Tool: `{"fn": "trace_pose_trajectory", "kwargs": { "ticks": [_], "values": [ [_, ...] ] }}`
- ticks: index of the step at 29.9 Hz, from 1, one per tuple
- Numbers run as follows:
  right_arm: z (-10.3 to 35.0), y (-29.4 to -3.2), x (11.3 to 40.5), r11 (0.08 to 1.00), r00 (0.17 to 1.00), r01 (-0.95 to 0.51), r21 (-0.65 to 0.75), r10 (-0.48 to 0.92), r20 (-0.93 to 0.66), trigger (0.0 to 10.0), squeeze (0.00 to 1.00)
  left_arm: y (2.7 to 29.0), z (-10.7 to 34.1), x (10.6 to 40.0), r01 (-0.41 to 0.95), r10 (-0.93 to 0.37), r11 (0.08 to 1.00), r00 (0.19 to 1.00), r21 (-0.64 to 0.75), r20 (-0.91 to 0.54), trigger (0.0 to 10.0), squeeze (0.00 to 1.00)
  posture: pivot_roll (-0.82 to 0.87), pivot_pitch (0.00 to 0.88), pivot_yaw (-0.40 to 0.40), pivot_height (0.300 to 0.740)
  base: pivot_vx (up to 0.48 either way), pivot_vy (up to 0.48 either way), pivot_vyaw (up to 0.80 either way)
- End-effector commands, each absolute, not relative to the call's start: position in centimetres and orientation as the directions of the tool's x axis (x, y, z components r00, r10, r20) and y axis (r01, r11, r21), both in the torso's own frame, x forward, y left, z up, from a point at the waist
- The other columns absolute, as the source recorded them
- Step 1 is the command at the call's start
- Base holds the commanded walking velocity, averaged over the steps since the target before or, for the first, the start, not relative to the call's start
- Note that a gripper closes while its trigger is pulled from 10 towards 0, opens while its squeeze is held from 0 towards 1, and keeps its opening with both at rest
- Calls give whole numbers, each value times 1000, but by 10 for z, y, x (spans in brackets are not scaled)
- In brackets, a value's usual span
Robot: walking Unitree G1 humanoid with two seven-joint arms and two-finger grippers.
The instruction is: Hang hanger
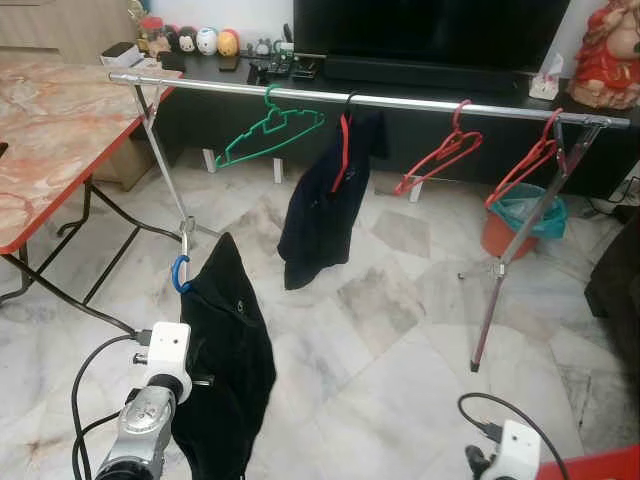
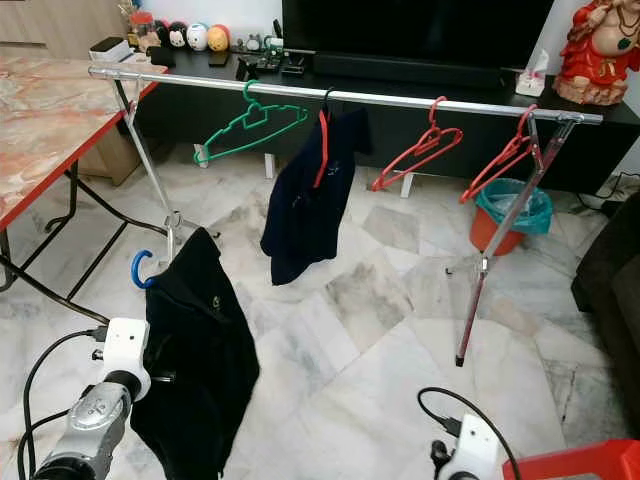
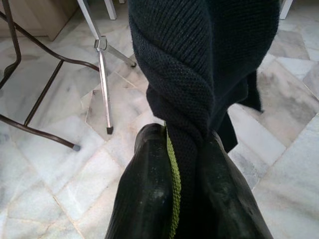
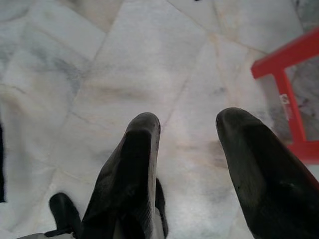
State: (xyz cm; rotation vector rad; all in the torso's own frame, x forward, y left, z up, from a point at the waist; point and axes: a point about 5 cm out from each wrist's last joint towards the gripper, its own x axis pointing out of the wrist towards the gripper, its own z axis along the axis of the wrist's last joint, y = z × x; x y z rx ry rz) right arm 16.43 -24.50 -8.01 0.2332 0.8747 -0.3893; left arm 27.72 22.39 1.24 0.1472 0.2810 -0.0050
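The left gripper (image 3: 182, 144) pinches the black knit garment (image 1: 228, 350) between its two fingers (image 3: 144, 184), a strip of green showing in the fold, and holds it up low on the robot's left. The garment hangs on a blue hanger (image 1: 180, 274) whose hook curls out above the cloth, well below and in front of the silver rail (image 1: 420, 103) of the clothes rack. Along that rail hang a green hanger (image 1: 268, 130), a dark garment on a black hanger (image 1: 325, 205), and two bare red hangers (image 1: 440, 158) further right; bare stretches of rail lie on both sides of the green one. The rack's leg (image 3: 102, 74) stands near the gripper, and a marble-topped table (image 1: 45, 130) borders the left. The right gripper (image 4: 187, 127) hangs low with fingers spread over open marble floor (image 4: 75, 74), beside a red frame (image 4: 286, 74).
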Motion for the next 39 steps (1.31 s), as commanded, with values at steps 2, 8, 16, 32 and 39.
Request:
{"fn": "trace_pose_trajectory", "kwargs": {
  "ticks": [2,8,16,32,39],
  "values": [
    [-84,-244,157,896,553,443,43,-235,-799,10000,0,232,18,278,-3,38,989,970,145,-240,10000,0,45,0,-27,740,0,0,0],
    [-85,-242,156,893,548,448,46,-233,-803,10000,0,237,18,277,-10,48,988,969,154,-242,10000,0,44,0,-22,740,0,210,0],
    [-84,-241,158,891,550,451,49,-234,-802,10000,0,239,20,276,-22,58,987,972,156,-230,10000,0,45,0,-12,740,0,440,0],
    [-83,-241,161,892,561,449,57,-232,-794,10000,0,238,21,277,-18,53,988,973,154,-226,10000,0,45,0,-11,740,0,424,0],
    [-81,-241,164,897,579,437,64,-225,-784,10000,0,237,20,276,-14,49,988,972,151,-229,10000,0,45,0,-12,740,0,402,0]
  ]
}}
